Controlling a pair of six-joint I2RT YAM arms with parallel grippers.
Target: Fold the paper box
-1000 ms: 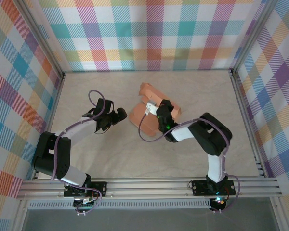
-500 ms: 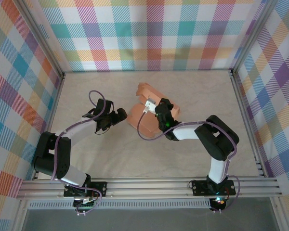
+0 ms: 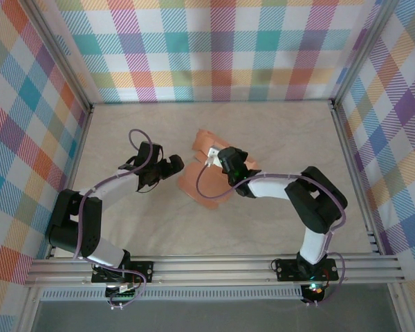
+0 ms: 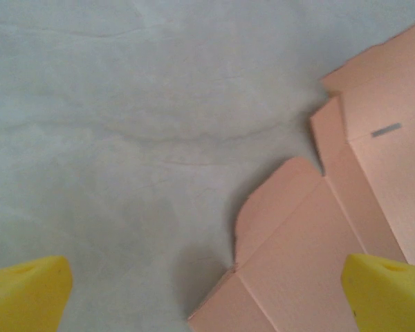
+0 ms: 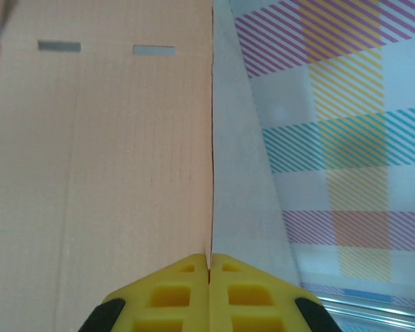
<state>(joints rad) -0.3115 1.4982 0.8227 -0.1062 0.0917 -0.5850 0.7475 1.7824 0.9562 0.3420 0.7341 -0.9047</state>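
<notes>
From above, we see the paper box (image 3: 194, 181) lying mid-tabletop (image 3: 290, 131). Since a second ago it has slid toward 8 o'clock along with the right tool (image 3: 220, 158), while the left tool (image 3: 174, 164) has stayed at its 9 o'clock edge. At the left wrist, the tool's fingers stand wide apart, with the card at 4 o'clock. At the right wrist, the tool is pinched closed on the card's raised edge.

The paper box (image 3: 197, 185) is plain salmon-orange with small grey slots (image 5: 59, 46). Beneath it the table (image 3: 138, 228) is pale cream. Around it the walls (image 3: 221, 48) are plaid in teal, orange, purple and yellow on white. The left gripper (image 4: 207, 297) and right gripper (image 5: 209, 263) have yellow pads, and the cables (image 3: 133, 138) are purple.
</notes>
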